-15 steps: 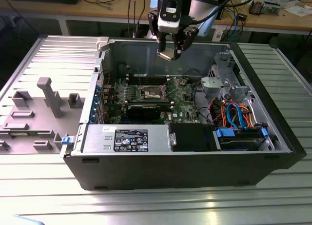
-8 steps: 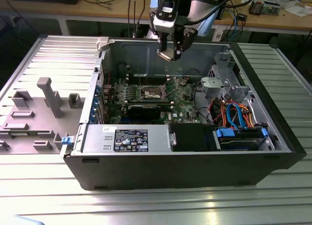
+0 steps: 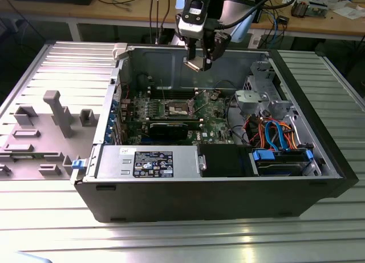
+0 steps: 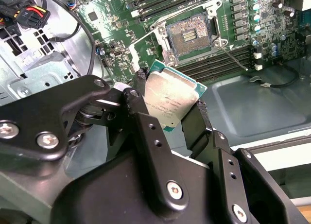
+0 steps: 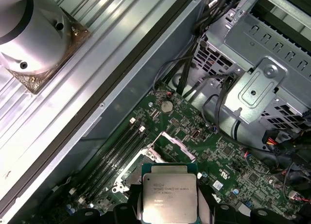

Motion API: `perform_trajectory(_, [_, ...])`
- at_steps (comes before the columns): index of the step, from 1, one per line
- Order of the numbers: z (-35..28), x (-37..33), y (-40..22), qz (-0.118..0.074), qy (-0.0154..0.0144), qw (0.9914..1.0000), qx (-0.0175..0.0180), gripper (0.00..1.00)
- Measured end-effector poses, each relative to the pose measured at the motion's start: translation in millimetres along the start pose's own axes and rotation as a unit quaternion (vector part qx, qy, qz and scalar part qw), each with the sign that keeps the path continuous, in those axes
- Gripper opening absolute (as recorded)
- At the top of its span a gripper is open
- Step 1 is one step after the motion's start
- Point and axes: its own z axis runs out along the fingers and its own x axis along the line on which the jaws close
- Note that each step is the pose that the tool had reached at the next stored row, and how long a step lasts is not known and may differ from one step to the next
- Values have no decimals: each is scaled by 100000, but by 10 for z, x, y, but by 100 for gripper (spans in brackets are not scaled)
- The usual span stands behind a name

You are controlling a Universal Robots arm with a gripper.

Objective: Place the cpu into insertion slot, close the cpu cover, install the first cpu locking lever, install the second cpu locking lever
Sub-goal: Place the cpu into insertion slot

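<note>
My gripper (image 3: 201, 60) hangs above the open computer case (image 3: 228, 200), shut on the cpu (image 3: 194, 64). In both wrist views the cpu (image 4: 171, 98) (image 5: 169, 192) is a square chip with a silvery top and green edge, pinched on two opposite sides by black fingers (image 4: 198, 118). The insertion slot (image 4: 190, 35) (image 3: 178, 107) lies bare below it on the green board, its pin grid showing. The cpu cover (image 5: 173, 141) stands swung up beside the slot. A thin wire locking lever (image 4: 233, 55) sticks out loose from the slot's corner.
Long black memory slots (image 4: 214, 63) run beside the socket. A black graphics card (image 3: 168, 128), a power supply (image 3: 148, 162), a metal drive cage (image 3: 256, 97) and coloured cables (image 3: 274, 132) crowd the case. Grey fixture blocks (image 3: 54, 112) stand at the exterior view's left.
</note>
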Motion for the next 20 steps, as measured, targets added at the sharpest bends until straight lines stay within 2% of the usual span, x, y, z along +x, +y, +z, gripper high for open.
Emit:
perform_trajectory(9, [0,0,0,170,-16,100000,-3,54])
perform_trajectory(11, [7,0,-1,2139,-192,99977,-39,54])
perform_trajectory(12, [7,0,-3,2488,-223,99969,-39,54])
perform_trajectory(17, [10,-10,-15,2686,-245,99964,-44,54])
perform_trajectory(20, [12,-11,-15,3714,-336,99930,-64,54])
